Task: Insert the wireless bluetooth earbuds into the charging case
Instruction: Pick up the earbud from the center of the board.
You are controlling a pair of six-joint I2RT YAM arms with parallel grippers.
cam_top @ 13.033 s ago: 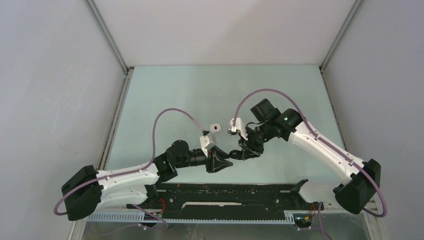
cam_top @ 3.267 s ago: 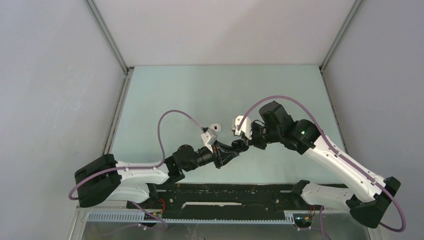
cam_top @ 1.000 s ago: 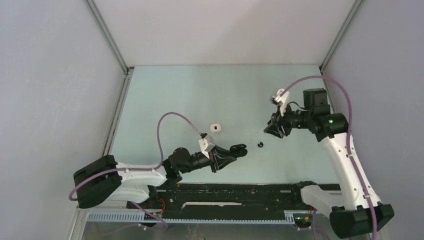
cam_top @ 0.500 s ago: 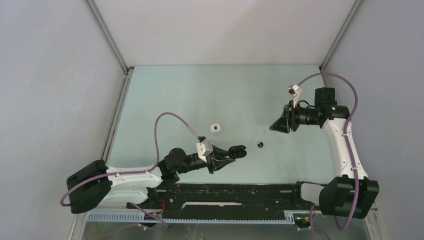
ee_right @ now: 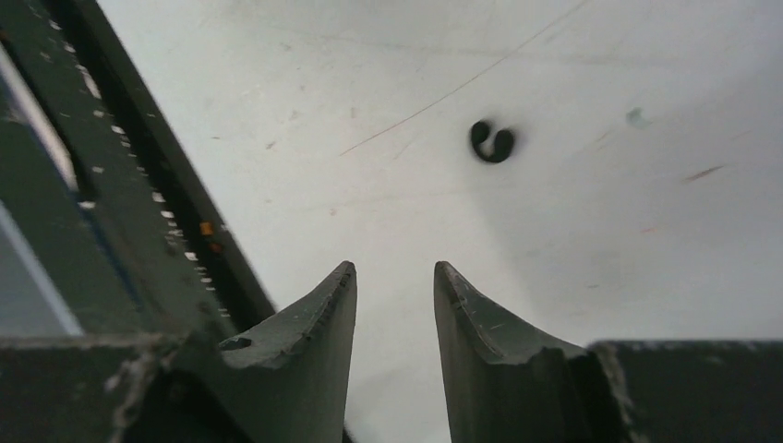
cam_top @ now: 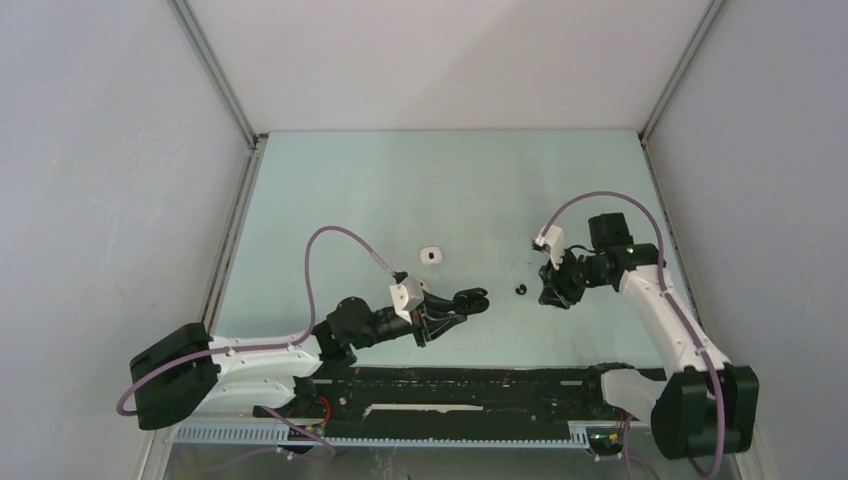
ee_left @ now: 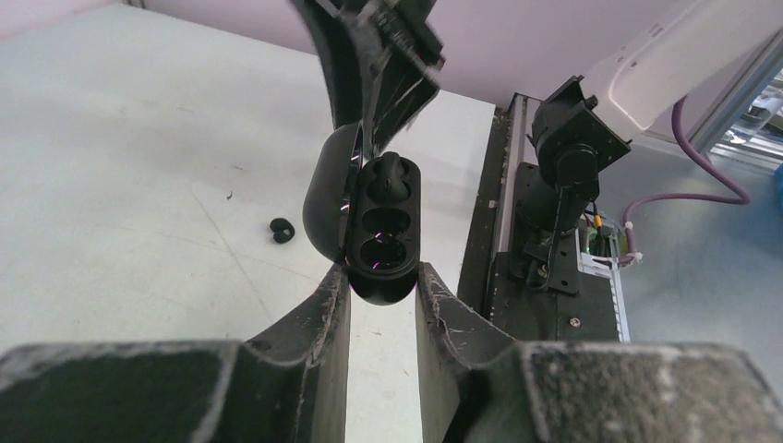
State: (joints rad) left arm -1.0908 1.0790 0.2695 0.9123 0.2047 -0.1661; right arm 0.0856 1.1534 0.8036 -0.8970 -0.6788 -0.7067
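Observation:
My left gripper [cam_top: 478, 298] is shut on an open black charging case [ee_left: 382, 235], held above the table with its lid [ee_left: 323, 198] swung to the left. One black earbud [ee_left: 391, 172] seems to sit in the far well; the near well [ee_left: 379, 255] looks empty. Another black earbud [cam_top: 520, 289] lies on the table between the two grippers; it also shows in the left wrist view [ee_left: 282, 231] and the right wrist view [ee_right: 492, 143]. My right gripper [cam_top: 548, 292] is open and empty, low over the table just right of that earbud, fingertips [ee_right: 443, 273] short of it.
A small white rounded piece with a dark spot [cam_top: 431, 255] lies on the table behind the left gripper. The black base rail [cam_top: 450, 385] runs along the near edge. Metal frame posts [cam_top: 215, 80] and grey walls bound the pale green table [cam_top: 400, 180].
My right arm has swung down from a raised pose beside my left gripper to the table beside the loose black earbud. My left gripper holds the case almost still.

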